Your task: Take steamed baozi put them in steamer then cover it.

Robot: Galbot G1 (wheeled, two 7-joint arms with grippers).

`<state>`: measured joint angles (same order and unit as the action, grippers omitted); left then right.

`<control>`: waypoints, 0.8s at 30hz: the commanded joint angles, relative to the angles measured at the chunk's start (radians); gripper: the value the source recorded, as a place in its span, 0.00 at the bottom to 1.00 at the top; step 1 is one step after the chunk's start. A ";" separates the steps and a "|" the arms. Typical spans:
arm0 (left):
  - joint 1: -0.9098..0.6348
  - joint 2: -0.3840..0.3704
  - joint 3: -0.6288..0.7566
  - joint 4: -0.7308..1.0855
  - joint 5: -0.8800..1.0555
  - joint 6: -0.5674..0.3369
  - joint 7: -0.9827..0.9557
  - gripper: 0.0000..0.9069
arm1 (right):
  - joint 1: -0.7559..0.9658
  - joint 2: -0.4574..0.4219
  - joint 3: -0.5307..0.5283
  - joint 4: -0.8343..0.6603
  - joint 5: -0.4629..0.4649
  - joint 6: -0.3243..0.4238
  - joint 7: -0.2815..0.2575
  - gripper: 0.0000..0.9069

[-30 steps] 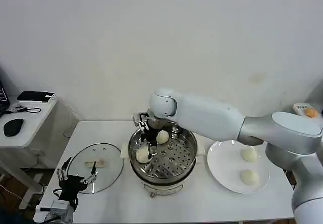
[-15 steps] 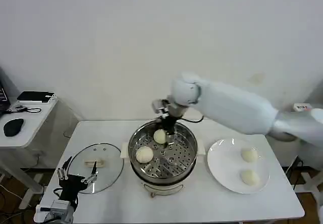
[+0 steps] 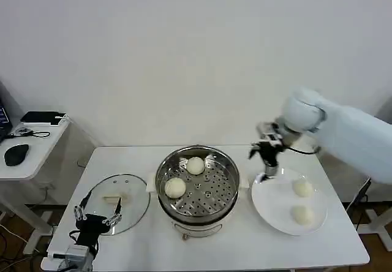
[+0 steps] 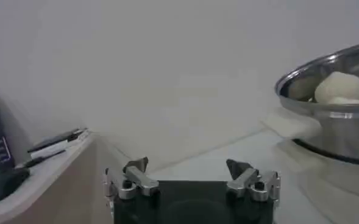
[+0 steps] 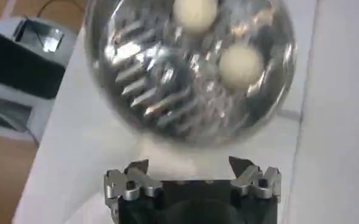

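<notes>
While my right pincer (image 3: 266, 162) hangs over the far rim of the white plate (image 3: 269, 204), its fingers spread wide and holding nothing, two steamed baozi (image 3: 302, 188) lie on that plate, one behind the other, near its right side. The other two buns (image 3: 175, 187) sit on the perforated tray inside the steamer (image 3: 197, 183), one at the front left and one (image 3: 195, 165) toward the back. The steamer stands in the middle of the desk (image 3: 141, 235), just left of the plate, and its white side handle (image 3: 244, 180) lies between pot and plate.

The cover (image 3: 116, 201) rests flat on the desk left of the steamer, nearly touching its other handle. My left pincer (image 3: 97, 218) waits raised well above the desk's front left corner, just before the cover's near edge, fingers wide apart and empty.

Off to the left a smaller side table (image 3: 27, 155) carries a black mouse (image 3: 16, 154) and a flat dark device (image 3: 43, 117). A plain white wall (image 3: 196, 51) stands behind the desk.
</notes>
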<state>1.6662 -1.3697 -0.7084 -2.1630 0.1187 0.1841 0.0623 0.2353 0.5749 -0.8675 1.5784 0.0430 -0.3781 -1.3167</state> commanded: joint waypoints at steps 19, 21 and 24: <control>0.018 0.002 -0.008 0.011 0.011 -0.002 -0.002 1.00 | -0.351 -0.113 0.159 -0.074 -0.280 0.058 0.014 1.00; 0.014 0.002 -0.009 0.014 0.011 -0.001 -0.001 1.00 | -0.353 -0.103 0.159 -0.087 -0.281 0.060 0.022 1.00; 0.011 0.001 -0.008 0.018 0.011 -0.001 0.000 1.00 | -0.365 -0.087 0.171 -0.124 -0.296 0.064 0.025 1.00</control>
<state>1.6780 -1.3681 -0.7170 -2.1471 0.1293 0.1831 0.0625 -0.0891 0.4879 -0.7222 1.4976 -0.2078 -0.3195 -1.3007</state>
